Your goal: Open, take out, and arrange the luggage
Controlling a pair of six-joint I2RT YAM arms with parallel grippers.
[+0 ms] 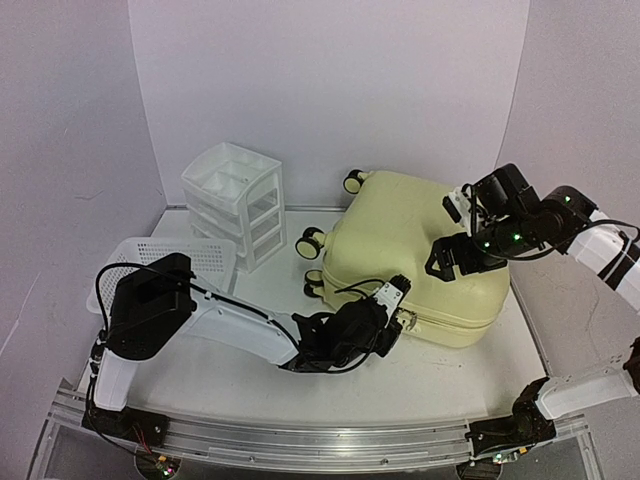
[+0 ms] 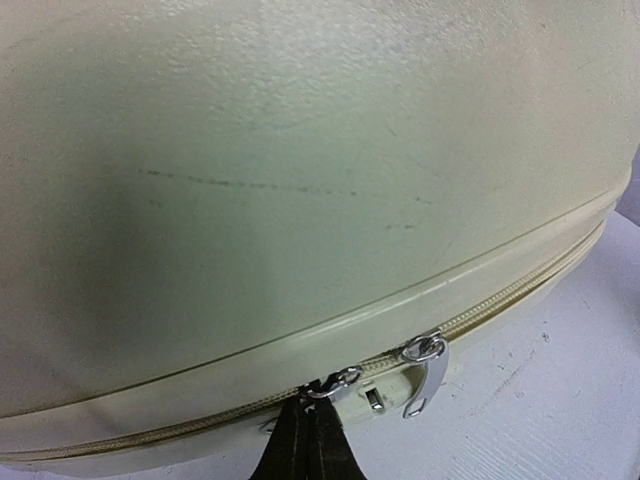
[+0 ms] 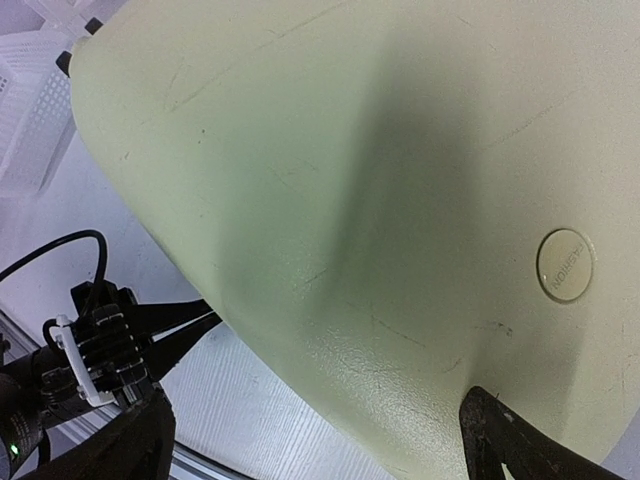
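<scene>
**Trainee:** What lies nearest the arm bases?

**Operator:** I see my left tool [image 2: 313, 420] low against the near side of the luggage [image 1: 410, 250], where the zipper [image 2: 520, 295] follows the seam. Its fingers are closed, and the tab of one zipper pull [image 2: 338, 382] runs in between their tips. A second pull [image 2: 425, 372] hangs free just beside it.

**Trainee:** And the luggage itself?

**Operator:** It lies flat on the white surface [image 1: 430, 375], right of centre. It is zipped shut, with its wheels [image 1: 310, 241] pointing left.

**Trainee:** The other arm?

**Operator:** My right tool [image 1: 445, 262] is over the top shell, toward its right side. Its fingers are spread wide and grip nothing. I cannot tell whether their tips touch the shell. A round badge [image 3: 565, 265] is set in the shell near one finger.

**Trainee:** Farther back?

**Operator:** At the left I see a white mesh basket [image 1: 170, 258] on the surface, apart from the luggage. Behind it stands a white drawer unit [image 1: 235, 200], near the wheels.
</scene>
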